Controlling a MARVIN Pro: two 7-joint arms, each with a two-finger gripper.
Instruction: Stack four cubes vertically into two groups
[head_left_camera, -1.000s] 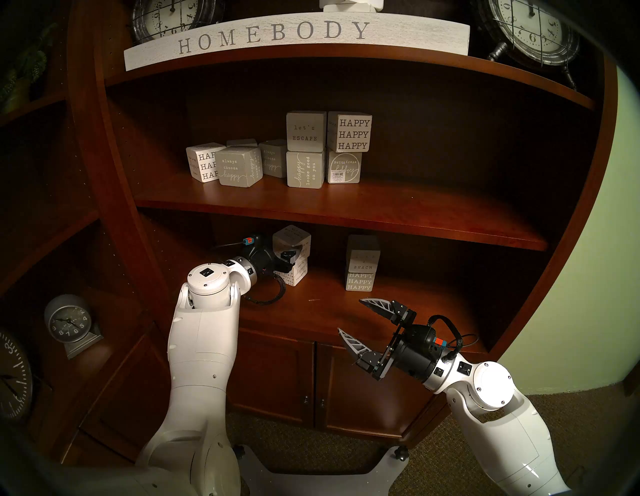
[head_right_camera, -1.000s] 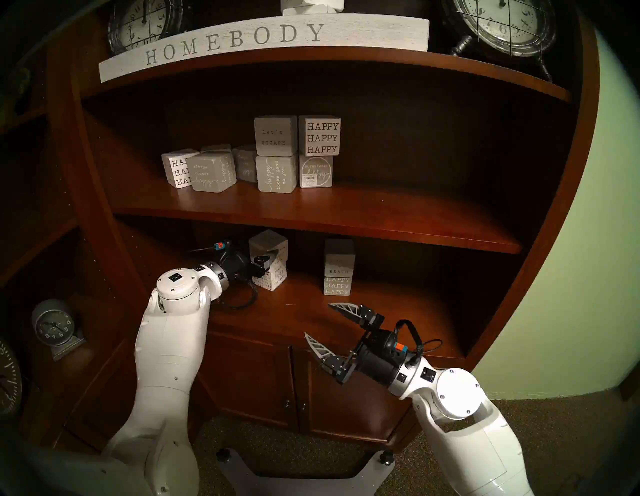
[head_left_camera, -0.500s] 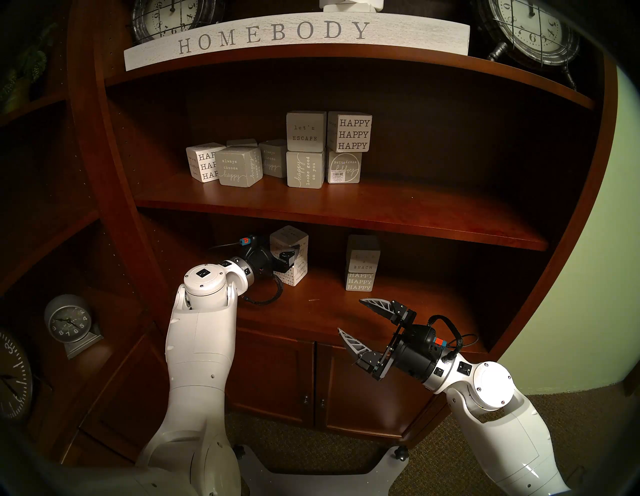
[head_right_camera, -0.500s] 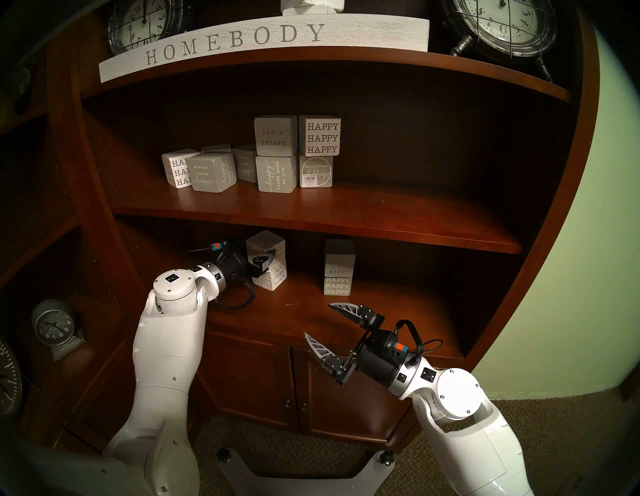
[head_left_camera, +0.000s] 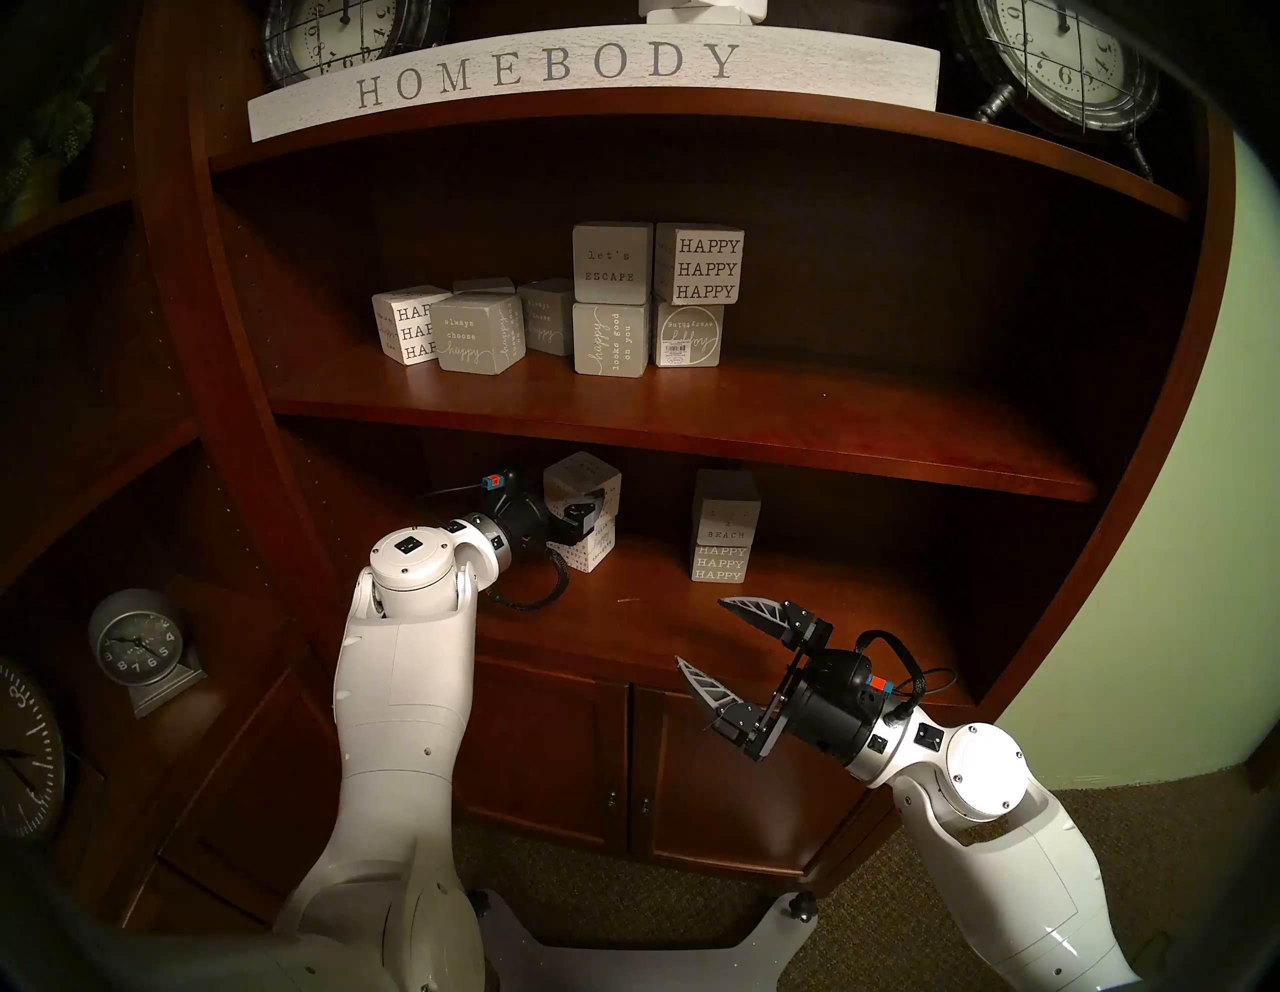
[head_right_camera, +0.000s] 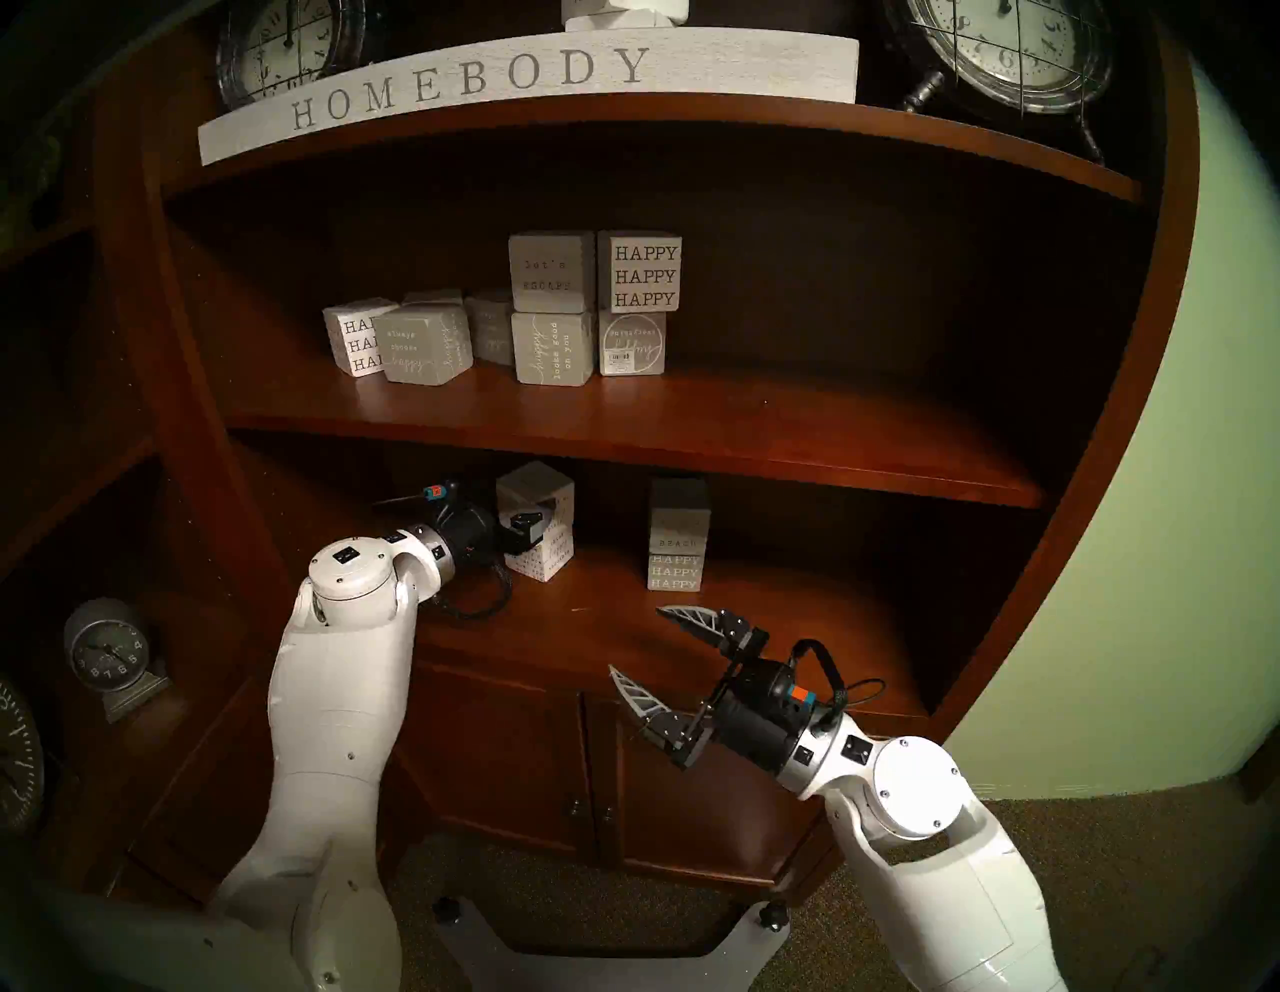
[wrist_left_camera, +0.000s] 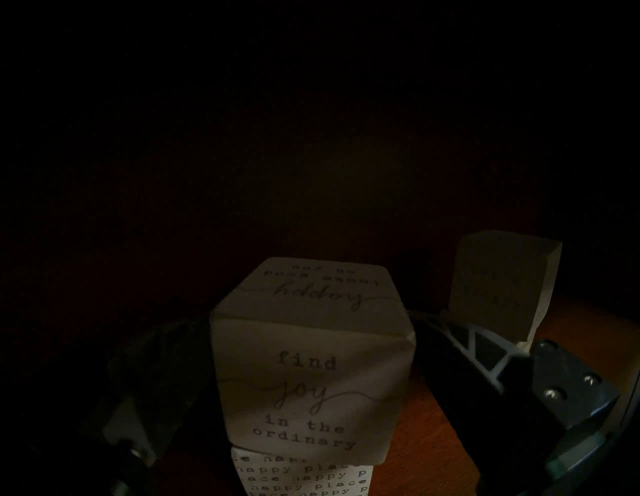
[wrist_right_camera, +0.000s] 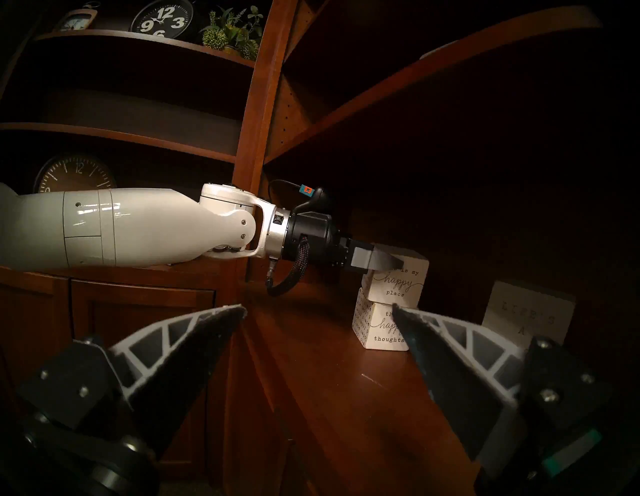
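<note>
Biggest risk is the white stack: the upper white cube (head_left_camera: 580, 485) sits on the lower white cube (head_left_camera: 589, 551) turned off square, one corner overhanging in the left wrist view, so any nudge could tip or spin it off onto the lower shelf (head_left_camera: 644, 616). The likely cause is the left gripper (wrist_left_camera: 313, 388), which straddles the upper cube with its jaws spread; the right finger (wrist_left_camera: 460, 350) shows a dark gap beside the cube, the left finger is lost in shadow, so contact on that side cannot be ruled out. If that hidden pad touches, pulling straight back probably drags the cube along. Backing out at an angle would clip the overhanging corner. Next risk is the grey stack (head_left_camera: 724, 526), the beach cube on the happy cube, well apart to the right and looking square; it seems safe unless the left arm swings wide on exit. The right gripper (head_left_camera: 717, 648) hangs wide and empty in front of the shelf edge, near but below the grey stack; a forward move from there could bump it. Smallest: the left wrist cable loop (head_left_camera: 533, 596) hangs close to the lower white cube and might snag it. Both pairs appear stacked, so the task looks nearly finished.
</note>
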